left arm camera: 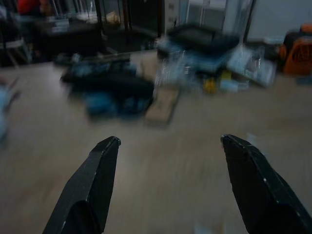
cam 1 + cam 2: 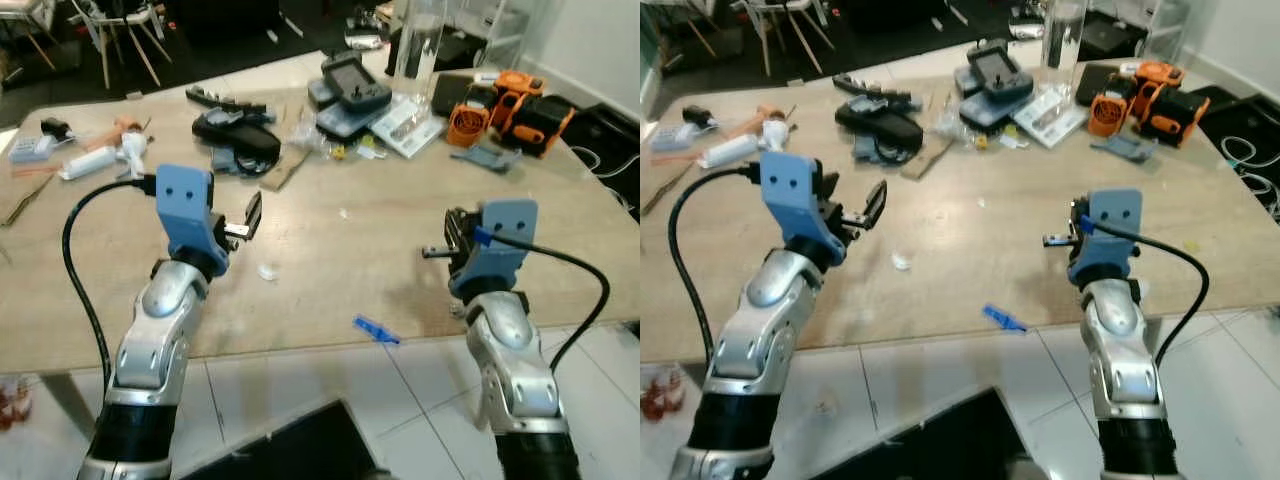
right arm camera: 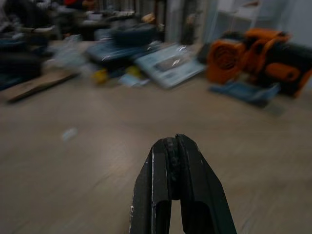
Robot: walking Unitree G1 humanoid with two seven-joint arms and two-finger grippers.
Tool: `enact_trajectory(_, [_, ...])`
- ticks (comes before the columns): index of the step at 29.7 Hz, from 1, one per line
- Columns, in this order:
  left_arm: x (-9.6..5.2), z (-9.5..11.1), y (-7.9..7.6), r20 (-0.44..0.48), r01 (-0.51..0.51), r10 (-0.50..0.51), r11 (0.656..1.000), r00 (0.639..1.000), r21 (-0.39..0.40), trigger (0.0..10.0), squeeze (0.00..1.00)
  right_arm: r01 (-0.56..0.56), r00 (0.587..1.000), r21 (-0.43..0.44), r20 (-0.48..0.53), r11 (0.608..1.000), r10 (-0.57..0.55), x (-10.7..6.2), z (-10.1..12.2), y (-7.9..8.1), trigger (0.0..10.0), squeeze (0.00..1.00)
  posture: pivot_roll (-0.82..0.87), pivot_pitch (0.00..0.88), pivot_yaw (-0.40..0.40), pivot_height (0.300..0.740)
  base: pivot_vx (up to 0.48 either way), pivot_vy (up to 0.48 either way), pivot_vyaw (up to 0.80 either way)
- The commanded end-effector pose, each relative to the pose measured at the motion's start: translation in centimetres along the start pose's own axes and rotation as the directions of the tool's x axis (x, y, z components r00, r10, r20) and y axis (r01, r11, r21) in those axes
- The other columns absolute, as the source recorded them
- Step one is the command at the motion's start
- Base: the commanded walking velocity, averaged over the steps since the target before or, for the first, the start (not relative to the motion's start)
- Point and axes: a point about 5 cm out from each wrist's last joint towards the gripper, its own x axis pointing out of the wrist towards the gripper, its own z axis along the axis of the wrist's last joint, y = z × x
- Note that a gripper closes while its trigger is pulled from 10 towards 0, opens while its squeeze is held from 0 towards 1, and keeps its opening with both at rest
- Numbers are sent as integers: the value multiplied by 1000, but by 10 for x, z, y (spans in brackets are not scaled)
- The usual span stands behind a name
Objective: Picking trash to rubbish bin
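Note:
A small crumpled white scrap lies on the wooden table, just right of and below my left gripper. That gripper hovers over the table with its fingers spread wide and nothing between them. A blue scrap lies at the table's front edge, between my two arms. A tiny white bit lies farther in, near the middle. My right gripper is held low over the table's right part, its fingers pressed together and holding nothing.
The back of the table is crowded: black tools, a handheld device, a clear tall container, orange tools, white items at far left. A dark object sits on the tiled floor below the table's front edge.

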Motion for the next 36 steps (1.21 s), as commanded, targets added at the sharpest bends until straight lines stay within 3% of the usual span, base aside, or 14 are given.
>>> enact_trajectory(1, [-2,0,4,-10,-10,10,1000,1000,11,10000,0,-10,1000,2,-2,1000,10,-2,-2,4,10000,0,11,152,89,740,-412,0,0])
enact_trajectory(20, [-4,4,-5,-35,86,-84,995,996,42,10000,0,-19,999,51,-42,999,21,-7,-13,16,10000,0,49,164,100,740,-41,0,0])
enact_trajectory(36, [-3,-3,-1,-81,69,-64,996,995,59,10000,0,-3,997,79,-81,997,10,-10,-22,18,10000,0,47,161,100,740,0,0,0])
